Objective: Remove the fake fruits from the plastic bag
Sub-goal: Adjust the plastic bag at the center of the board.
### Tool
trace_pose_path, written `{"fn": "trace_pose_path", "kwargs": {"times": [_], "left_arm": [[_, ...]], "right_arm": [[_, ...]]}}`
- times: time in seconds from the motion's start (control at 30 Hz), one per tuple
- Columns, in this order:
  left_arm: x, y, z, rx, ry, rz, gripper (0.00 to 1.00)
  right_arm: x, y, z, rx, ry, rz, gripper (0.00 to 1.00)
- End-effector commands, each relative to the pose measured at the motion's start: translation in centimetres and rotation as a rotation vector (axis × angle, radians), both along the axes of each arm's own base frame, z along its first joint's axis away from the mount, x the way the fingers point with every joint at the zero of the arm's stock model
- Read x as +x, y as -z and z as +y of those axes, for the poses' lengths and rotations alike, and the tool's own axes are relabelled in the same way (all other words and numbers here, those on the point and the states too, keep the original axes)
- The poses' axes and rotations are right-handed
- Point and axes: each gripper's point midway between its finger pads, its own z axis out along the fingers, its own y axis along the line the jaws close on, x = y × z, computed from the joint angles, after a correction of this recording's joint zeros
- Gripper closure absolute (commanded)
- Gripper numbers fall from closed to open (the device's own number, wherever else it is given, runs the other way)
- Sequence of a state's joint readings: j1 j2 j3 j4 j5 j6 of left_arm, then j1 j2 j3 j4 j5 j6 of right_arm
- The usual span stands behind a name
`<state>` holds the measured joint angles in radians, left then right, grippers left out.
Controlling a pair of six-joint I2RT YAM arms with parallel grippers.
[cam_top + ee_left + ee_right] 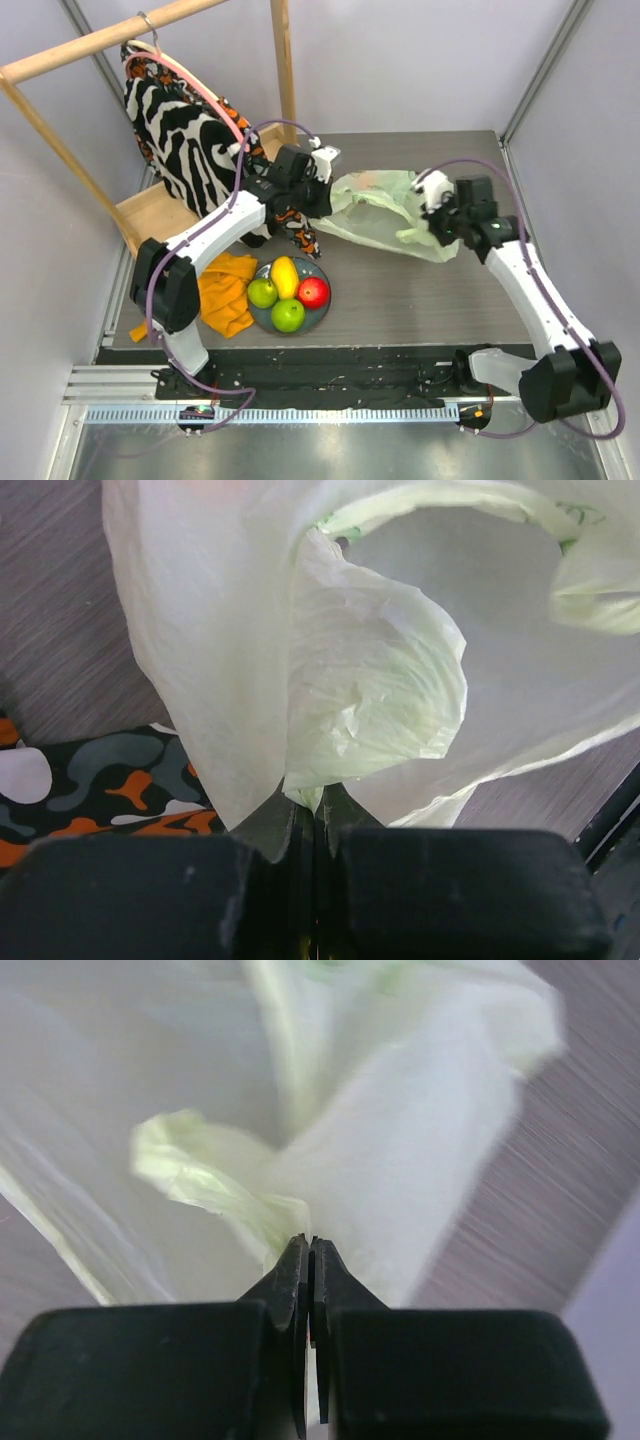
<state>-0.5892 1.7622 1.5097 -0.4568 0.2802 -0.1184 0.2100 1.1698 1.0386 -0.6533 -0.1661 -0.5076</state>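
The pale-green plastic bag (380, 212) is held up above the dark table between my two grippers. My left gripper (326, 188) is at its left end, and in the left wrist view the left gripper (318, 802) is shut on a fold of the bag (370, 680). My right gripper (433, 224) is at the bag's right end; in the right wrist view the right gripper (310, 1245) is shut on a bunched strip of the bag (400, 1150). Several fake fruits sit on a grey-blue plate (321, 314): a yellow mango (285, 274), a red apple (314, 292) and two green apples (262, 293). The bag's inside is partly visible.
An orange cloth (225, 290) lies left of the plate. A zebra-print garment (180, 135) hangs on a wooden rack (285, 60) at the back left, with a camouflage-patterned cloth (100, 780) under the left arm. Walls close in on both sides.
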Motion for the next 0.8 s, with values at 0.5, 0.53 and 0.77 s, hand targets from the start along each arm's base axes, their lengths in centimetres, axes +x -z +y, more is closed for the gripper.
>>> {"fn": "trace_pose_path", "kwargs": {"times": [0.5, 0.53, 0.77], "left_arm": [[-2.5, -8.8, -6.7, -0.302, 0.045, -0.076, 1.0], [-2.5, -9.0, -6.7, -0.304, 0.042, -0.081, 1.0], [-2.5, -9.2, -6.0, -0.305, 0.007, -0.086, 1.0]], "right_arm": [[2.1, -12.4, 7.2, 0.372, -0.128, -0.105, 0.61], [2.5, -11.4, 7.9, 0.39, -0.126, -0.077, 0.65], [3.4, -8.0, 9.6, 0.363, -0.159, -0.018, 0.83]]}}
